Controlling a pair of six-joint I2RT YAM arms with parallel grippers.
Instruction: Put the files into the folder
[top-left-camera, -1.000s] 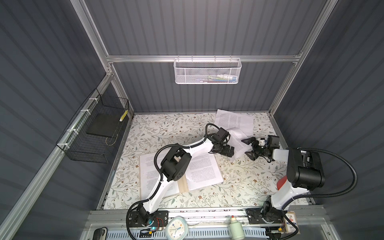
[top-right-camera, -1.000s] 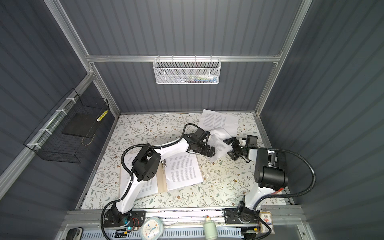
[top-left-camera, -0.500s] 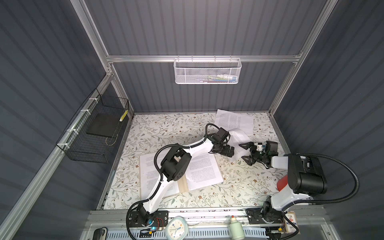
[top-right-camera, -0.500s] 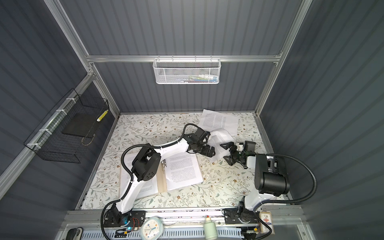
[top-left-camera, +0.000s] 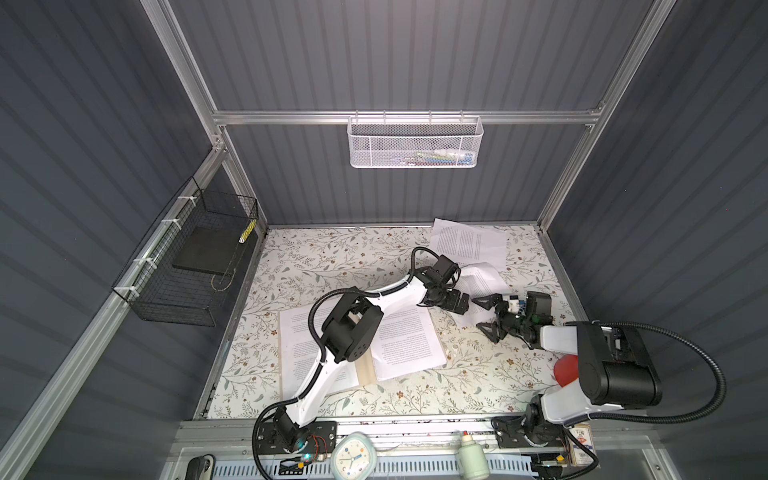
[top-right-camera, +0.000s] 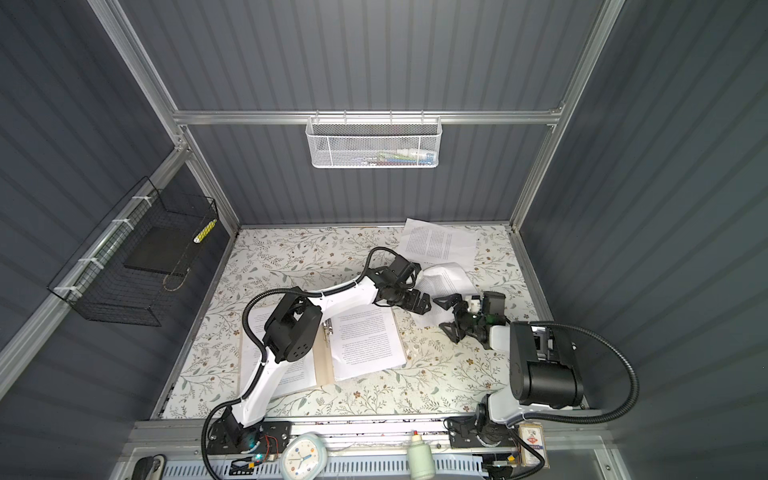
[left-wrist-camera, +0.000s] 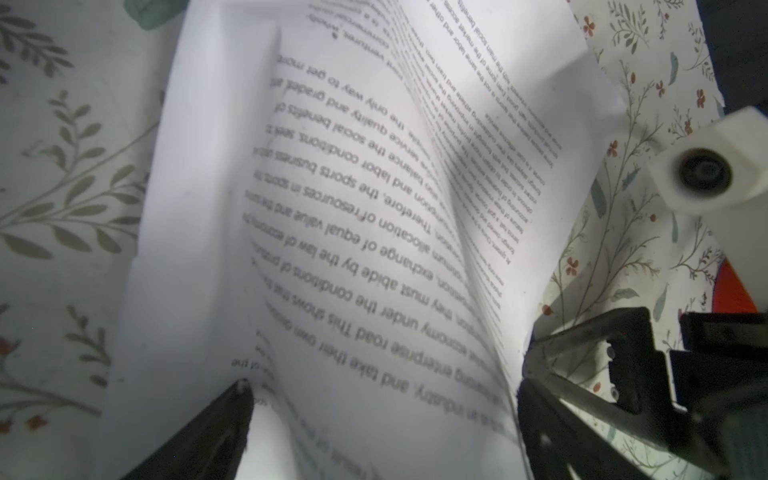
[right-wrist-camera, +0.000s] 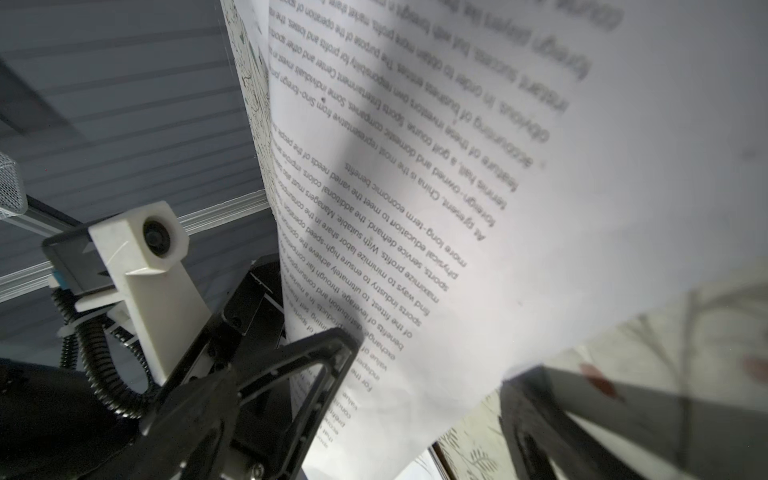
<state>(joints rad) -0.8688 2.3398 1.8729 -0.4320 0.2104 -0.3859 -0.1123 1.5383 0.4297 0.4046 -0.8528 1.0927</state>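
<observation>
The tan folder (top-left-camera: 365, 368) lies open at the front middle of the table, with printed files (top-left-camera: 407, 340) on both halves. A bent file (top-left-camera: 482, 276) arches up at the right, and another file (top-left-camera: 469, 243) lies flat in the back right corner. My left gripper (top-left-camera: 459, 305) reaches to the bent file's near edge. Its jaws are open in the left wrist view (left-wrist-camera: 382, 415), and the file (left-wrist-camera: 353, 208) spans the gap between them. My right gripper (top-left-camera: 480, 313) faces it from the right, also open (right-wrist-camera: 428, 399), with the file's edge (right-wrist-camera: 457, 208) between its fingers.
A black wire basket (top-left-camera: 187, 266) holding a black pad hangs on the left wall. A white mesh basket (top-left-camera: 415, 143) hangs on the back wall. A clock (top-left-camera: 353, 455) and a bottle (top-left-camera: 471, 455) stand on the front rail. A red object (top-left-camera: 565, 370) sits by the right arm.
My right gripper has moved left and toward the front, closing in on the left gripper and the bent file. The left arm has hardly moved.
</observation>
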